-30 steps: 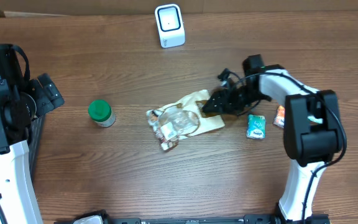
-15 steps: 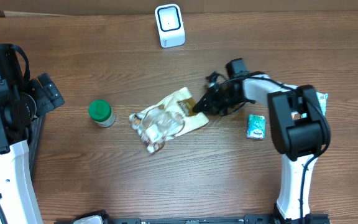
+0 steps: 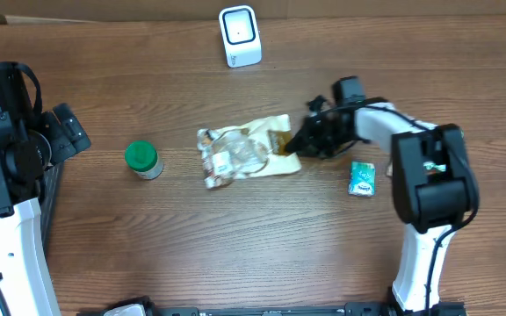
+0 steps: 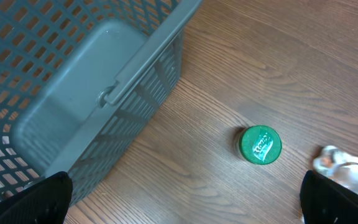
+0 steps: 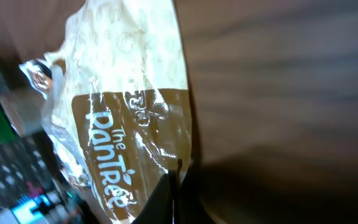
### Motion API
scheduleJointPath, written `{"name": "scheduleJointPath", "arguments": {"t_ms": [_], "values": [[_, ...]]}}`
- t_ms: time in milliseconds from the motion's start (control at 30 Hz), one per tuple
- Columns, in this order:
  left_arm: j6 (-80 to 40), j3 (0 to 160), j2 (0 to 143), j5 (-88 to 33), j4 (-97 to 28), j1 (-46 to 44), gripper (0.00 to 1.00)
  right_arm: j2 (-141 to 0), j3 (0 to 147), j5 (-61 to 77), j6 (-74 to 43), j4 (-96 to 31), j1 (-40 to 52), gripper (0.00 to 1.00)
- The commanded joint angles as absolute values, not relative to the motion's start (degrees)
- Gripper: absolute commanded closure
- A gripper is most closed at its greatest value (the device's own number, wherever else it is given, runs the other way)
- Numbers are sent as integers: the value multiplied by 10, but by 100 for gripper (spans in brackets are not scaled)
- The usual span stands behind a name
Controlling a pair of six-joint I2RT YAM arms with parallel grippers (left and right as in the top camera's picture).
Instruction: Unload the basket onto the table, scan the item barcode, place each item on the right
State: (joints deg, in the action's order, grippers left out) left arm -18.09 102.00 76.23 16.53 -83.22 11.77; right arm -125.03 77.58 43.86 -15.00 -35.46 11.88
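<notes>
Bag (image 3: 246, 151) has slid right (right gripper (image 3: 293, 148) pinching it) across wooden table (image 3: 235, 246).

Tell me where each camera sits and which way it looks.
Overhead: above the table, looking straight down; left arm and right arm show.
Left wrist: faces down at basket and jar; left tool's fingertips at corners.
Right wrist: close on the snack bag; right tool pinches its edge.
Shared: jar in overhead and left wrist.

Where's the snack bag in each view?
Overhead: snack bag at table centre.
Left wrist: snack bag clipped at the right edge.
Right wrist: snack bag fills the left half.
Landmark: green-lidded jar, left of the bag in overhead and left wrist.
</notes>
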Motion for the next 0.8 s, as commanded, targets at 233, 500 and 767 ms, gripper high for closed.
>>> {"name": "scheduleJointPath", "arguments": {"t_ms": [233,500,767], "values": [[-191,1024,757,169,-833,121,1,-1239,769,276,-347,-296,225,96],[-191,1024,757,169,-833,121,1,-1239,769,254,-421,-247,248,96],[-191,1024,757,169,-833,121,0,-1239,769,225,-446,-201,307,96]]}}
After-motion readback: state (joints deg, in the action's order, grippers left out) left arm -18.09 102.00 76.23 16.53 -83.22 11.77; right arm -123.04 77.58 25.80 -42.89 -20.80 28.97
